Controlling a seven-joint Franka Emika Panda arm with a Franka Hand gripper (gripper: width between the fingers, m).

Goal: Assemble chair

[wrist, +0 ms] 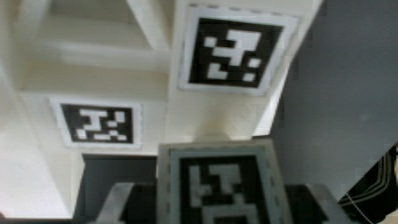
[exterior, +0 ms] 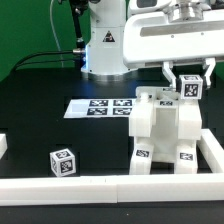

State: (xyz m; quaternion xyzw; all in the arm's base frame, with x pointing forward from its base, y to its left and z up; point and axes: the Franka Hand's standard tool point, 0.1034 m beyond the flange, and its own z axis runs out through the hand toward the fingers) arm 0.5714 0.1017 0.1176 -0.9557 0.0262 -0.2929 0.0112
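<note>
The partly built chair (exterior: 165, 130) stands right of the table's centre in the exterior view, made of chunky white slabs with black-and-white tags. My gripper (exterior: 188, 86) hangs just above its upper right corner, shut on a small white tagged piece (exterior: 190, 90). In the wrist view that piece (wrist: 217, 180) sits between my two dark fingers (wrist: 128, 200), and my gripper (wrist: 217, 208) points down at the chair's white slabs (wrist: 125, 60), two of whose tags show. Whether the held piece touches the chair I cannot tell.
A loose white tagged cube (exterior: 62, 161) lies toward the exterior view's left front. The marker board (exterior: 95, 107) lies flat behind the chair. A white rail (exterior: 100, 186) runs along the front and up the right side. The arm's base (exterior: 102, 45) stands at the back.
</note>
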